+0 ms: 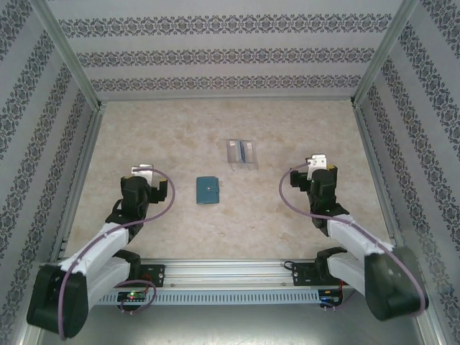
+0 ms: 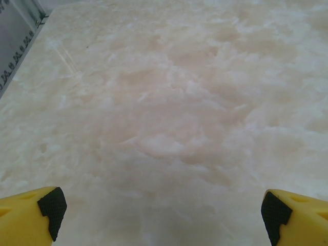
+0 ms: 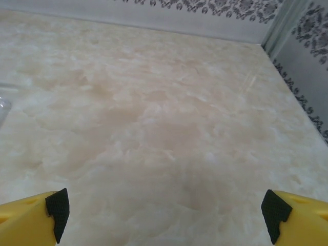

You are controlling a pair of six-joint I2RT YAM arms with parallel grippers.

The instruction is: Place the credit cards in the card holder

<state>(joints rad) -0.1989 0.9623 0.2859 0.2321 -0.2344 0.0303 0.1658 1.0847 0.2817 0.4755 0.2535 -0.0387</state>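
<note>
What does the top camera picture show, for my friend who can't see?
A small blue-green folding wallet lies mid-table on a beige marbled tabletop, with a clear plastic card holder just beyond it, to the right. The left end effector and right end effector hover on either side, touching neither.

Ahead of left gripper (image 2: 163,214): you have bare table (image 2: 169,128) between the wide-spread fingers and onward; the left wall (image 2: 14,43) closes the far left corner.
Ahead of right gripper (image 3: 164,214): open tabletop runs up to the back wall (image 3: 154,13) and the right wall (image 3: 307,82).
Middle ground: the wallet (image 1: 208,190) and the card holder (image 1: 241,153) lie between your two arms, apart from each other, with bare surface all around them.
Near edge: the rail (image 1: 230,269) and the arm bases block you here.
</note>
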